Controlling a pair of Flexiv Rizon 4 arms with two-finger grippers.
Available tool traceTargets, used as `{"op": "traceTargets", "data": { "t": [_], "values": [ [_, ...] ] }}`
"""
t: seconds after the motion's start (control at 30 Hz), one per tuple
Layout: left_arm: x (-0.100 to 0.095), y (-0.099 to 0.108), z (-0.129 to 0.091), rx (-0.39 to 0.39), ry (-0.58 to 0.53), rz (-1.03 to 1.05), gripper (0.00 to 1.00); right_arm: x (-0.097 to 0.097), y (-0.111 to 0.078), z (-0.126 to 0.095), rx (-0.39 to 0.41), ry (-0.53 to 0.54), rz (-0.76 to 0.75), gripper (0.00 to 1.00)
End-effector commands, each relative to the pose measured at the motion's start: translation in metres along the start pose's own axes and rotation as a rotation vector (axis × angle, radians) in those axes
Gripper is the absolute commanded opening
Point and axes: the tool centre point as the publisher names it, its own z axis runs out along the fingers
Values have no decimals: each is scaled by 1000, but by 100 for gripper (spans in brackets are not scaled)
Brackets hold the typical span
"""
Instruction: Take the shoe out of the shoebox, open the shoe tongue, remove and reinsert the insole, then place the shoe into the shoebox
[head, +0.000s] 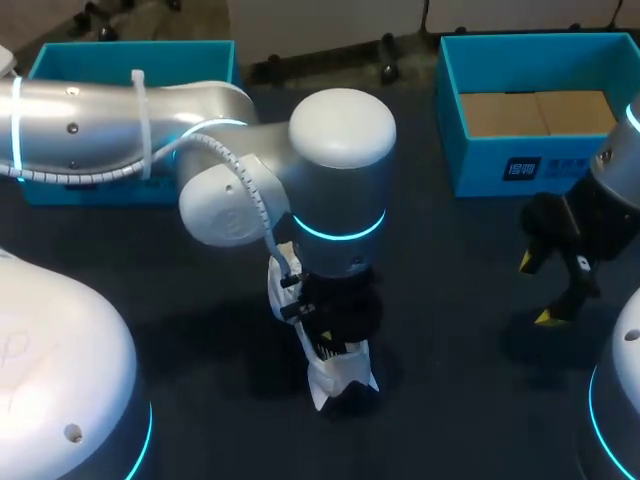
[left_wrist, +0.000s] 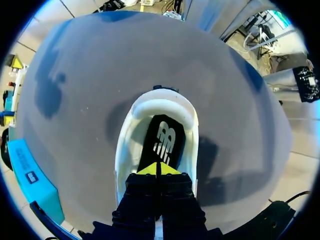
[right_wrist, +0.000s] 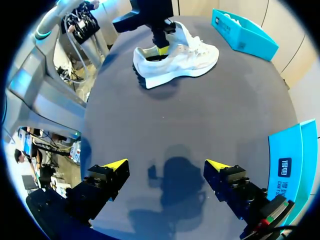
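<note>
At the middle of the dark table (head: 450, 300), a white shoe (head: 340, 378) is shown standing on its sole, outside the shoebox, with its opening entered from above by the left arm (head: 330, 200). The left jaws are closed together, their yellow fingertips (left_wrist: 150, 169) set inside the shoe just over the black insole (left_wrist: 162, 137). Whether the insole is pinched between them cannot be told. Well apart from the shoe, the right jaws are held apart above the table, their yellow fingertips (right_wrist: 116, 164) spread wide. An open blue shoebox (head: 480, 165) is seen at the table's far right corner, and a second blue box (head: 130, 55) at the far left, partly hidden by the left arm.
</note>
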Motion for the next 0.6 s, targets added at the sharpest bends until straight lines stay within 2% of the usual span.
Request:
{"op": "traceTargets", "data": {
  "t": [0.03, 0.07, 0.1, 0.23, 0.3, 0.6],
  "values": [
    [-8, 6, 3, 7, 32, -20, 45, 1, -1, 1, 1, -1, 0, 100],
    [-8, 7, 3, 11, 33, -21, 56, 1, -1, 1, 1, -1, 0, 100],
    [-7, 8, 3, 14, 37, -23, 72, 1, -1, 1, 1, -1, 0, 100],
    [-3, 10, 3, 21, 42, -24, 87, 1, -1, 1, 1, -1, 0, 100],
    [-2, 12, 5, 21, 49, -24, 98, 1, -1, 1, 1, -1, 0, 100],
    [3, 15, 5, 35, 52, -5, 100, 1, -1, 1, 1, -1, 0, 100]
  ]
}}
